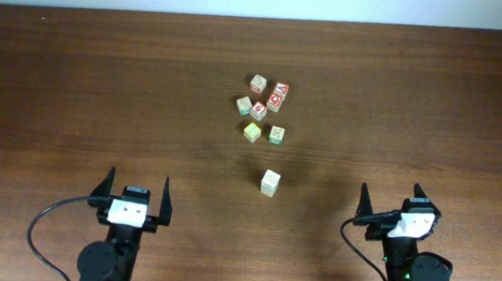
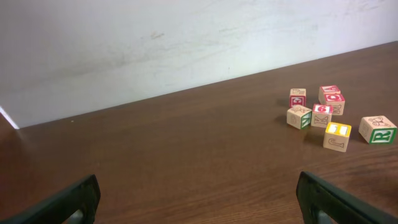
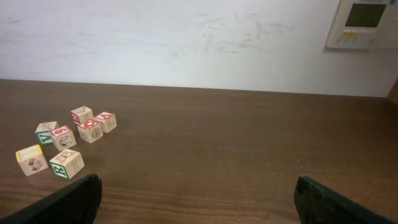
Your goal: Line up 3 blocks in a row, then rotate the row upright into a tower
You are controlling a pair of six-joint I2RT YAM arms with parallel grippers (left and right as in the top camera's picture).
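Blocks (image 1: 258, 110): small wooden letter cubes, probably light, rigid, smooth; take across opposite flat faces. Clustered ahead, between left gripper (image 1: 137, 180) and right gripper (image 1: 391, 190); one stray block (image 1: 270, 181) nearer. Both jaws wide apart, empty. Cluster members nearly touch, so little finger room; bare table (image 1: 76, 82) all round.

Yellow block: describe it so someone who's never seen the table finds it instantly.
Near the middle of the wooden table lies a cluster of small letter cubes. The yellow block sits on the cluster's near edge, just left of a green-lettered block. It alone has a bright yellow top; its neighbours show red, green or bare wood.
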